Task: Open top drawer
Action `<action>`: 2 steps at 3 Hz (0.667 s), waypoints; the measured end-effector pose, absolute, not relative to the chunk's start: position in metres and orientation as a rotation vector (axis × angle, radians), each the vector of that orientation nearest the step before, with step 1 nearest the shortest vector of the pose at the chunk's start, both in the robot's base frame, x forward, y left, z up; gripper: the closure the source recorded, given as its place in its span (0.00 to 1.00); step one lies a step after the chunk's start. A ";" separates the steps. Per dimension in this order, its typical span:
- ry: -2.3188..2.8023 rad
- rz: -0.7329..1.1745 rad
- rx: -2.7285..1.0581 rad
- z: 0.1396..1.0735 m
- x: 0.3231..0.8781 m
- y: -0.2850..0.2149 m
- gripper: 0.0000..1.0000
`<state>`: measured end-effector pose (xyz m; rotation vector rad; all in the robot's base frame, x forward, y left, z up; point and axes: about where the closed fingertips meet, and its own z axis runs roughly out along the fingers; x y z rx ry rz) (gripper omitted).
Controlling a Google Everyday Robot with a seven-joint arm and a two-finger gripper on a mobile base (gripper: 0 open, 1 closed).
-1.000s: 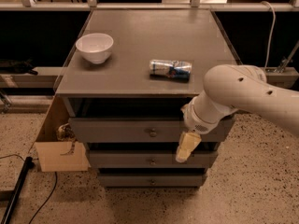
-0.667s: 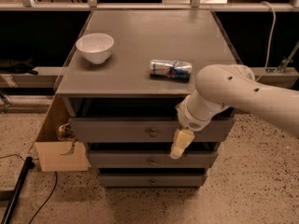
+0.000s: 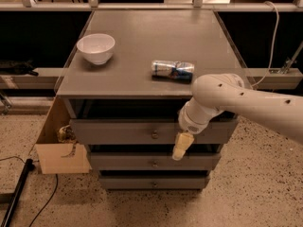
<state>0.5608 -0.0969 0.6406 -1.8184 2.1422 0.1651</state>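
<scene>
The top drawer (image 3: 118, 132) is the widest grey front of three, just under the tabletop (image 3: 142, 37), with a small round knob (image 3: 155, 135) at its centre. A dark gap shows between its front and the tabletop. My gripper (image 3: 181, 147), with yellowish tips, hangs from the white arm (image 3: 222, 98) that comes in from the right. It points down in front of the drawer's lower edge, a little to the right of the knob and slightly below it, not on it.
Two narrower drawer fronts (image 3: 154, 162) sit below. A white bowl (image 3: 96, 48) and a can lying on its side (image 3: 173, 70) are on the tabletop. An open cardboard box (image 3: 59, 148) stands against the cabinet's left side. A cable and black pole (image 3: 16, 193) lie on the floor.
The gripper and arm have shifted left, closer to the top drawer's knob. The drawers, bowl and can have not moved.
</scene>
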 end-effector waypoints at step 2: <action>2.142 0.165 -1.818 0.641 0.561 -0.097 0.16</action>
